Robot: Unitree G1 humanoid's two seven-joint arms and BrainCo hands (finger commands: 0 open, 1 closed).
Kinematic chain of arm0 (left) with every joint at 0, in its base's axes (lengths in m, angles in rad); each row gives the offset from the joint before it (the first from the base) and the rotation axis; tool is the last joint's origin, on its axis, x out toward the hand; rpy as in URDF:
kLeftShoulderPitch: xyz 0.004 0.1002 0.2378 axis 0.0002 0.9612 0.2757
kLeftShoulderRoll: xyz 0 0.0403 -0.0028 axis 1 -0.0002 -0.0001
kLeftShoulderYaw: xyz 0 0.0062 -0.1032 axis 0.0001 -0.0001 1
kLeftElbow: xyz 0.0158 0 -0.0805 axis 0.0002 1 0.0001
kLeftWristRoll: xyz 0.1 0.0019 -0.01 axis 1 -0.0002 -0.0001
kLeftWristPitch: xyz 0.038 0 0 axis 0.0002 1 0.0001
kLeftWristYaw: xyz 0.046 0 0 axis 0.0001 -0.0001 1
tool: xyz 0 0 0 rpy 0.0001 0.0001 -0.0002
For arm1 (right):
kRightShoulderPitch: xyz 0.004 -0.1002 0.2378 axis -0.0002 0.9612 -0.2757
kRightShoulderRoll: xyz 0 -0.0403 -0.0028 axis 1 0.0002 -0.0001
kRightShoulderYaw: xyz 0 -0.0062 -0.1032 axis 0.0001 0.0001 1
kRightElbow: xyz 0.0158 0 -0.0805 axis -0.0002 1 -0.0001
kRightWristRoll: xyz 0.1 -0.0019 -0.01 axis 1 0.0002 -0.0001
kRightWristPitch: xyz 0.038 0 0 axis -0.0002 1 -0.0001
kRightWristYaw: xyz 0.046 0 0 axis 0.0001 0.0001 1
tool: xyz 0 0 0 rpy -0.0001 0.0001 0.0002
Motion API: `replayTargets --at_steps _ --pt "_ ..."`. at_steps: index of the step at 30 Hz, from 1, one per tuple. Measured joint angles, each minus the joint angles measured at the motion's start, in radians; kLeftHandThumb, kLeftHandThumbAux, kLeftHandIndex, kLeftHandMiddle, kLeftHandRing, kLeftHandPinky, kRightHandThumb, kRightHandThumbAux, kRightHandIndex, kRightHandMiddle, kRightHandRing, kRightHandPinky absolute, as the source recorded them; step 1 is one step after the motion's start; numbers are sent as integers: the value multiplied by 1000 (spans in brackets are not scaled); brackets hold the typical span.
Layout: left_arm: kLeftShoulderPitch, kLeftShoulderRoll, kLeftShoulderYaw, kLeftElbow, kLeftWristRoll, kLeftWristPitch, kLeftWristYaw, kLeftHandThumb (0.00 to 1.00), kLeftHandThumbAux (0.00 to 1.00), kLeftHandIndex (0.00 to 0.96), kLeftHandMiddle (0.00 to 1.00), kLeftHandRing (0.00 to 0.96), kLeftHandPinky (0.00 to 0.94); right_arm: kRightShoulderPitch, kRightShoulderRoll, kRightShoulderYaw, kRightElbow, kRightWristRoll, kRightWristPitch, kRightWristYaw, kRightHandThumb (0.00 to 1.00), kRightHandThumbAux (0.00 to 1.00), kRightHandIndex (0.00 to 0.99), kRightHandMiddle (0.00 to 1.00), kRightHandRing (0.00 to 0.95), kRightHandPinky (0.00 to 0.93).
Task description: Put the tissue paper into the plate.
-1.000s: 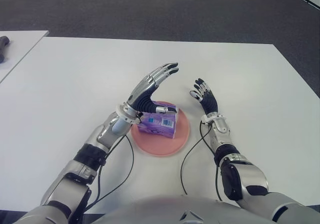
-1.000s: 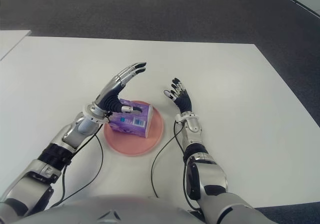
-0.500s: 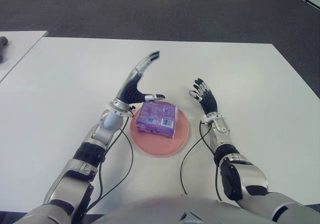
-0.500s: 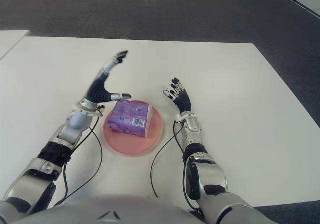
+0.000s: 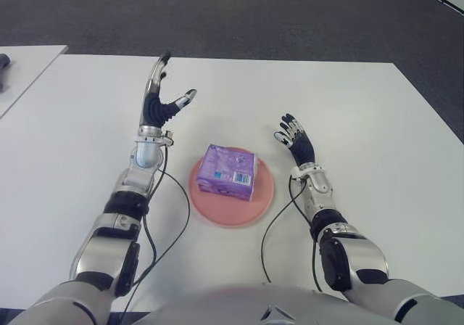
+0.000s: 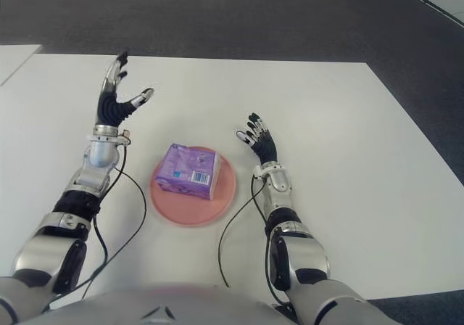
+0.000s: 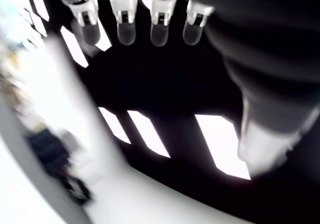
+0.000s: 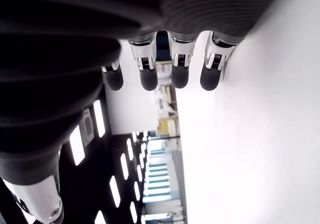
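Purple rectangular tissue paper pack [image 5: 228,172]: lies in round pink plate [image 5: 261,202], released. Left hand [image 5: 161,106]: withdrawn up and leftward, fingers spread, empty. Right hand [image 5: 297,141]: beside plate's right, fingers spread. Placement apparently complete.

A white table [image 5: 87,107] fills the view, dark carpet [image 5: 239,13] beyond (a second white table [image 5: 25,64] alongside).

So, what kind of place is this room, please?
Probably an office or a lab: a plain white table on dark grey carpet, a second white table beside it, and long ceiling lights in the left wrist view.
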Motion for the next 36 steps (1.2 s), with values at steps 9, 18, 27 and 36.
replayTargets --at_steps 9,18,27,36 --pt "25 -68 40 46 -35 133 19 0 426 0 0 0 0 1 -2 0 0 0 0 -1 98 707 0 0 0 0" --pt "27 -106 75 63 -74 195 19 0 423 0 0 0 0 3 0 0 -2 0 0 -1 98 707 0 0 0 0" --pt "54 -114 71 92 -67 195 35 0 453 0 0 0 0 3 0 0 -3 0 0 -1 98 707 0 0 0 0" --pt "102 -143 49 107 -57 180 39 0 493 0 0 0 0 4 -1 0 -3 0 0 -1 98 707 0 0 0 0"
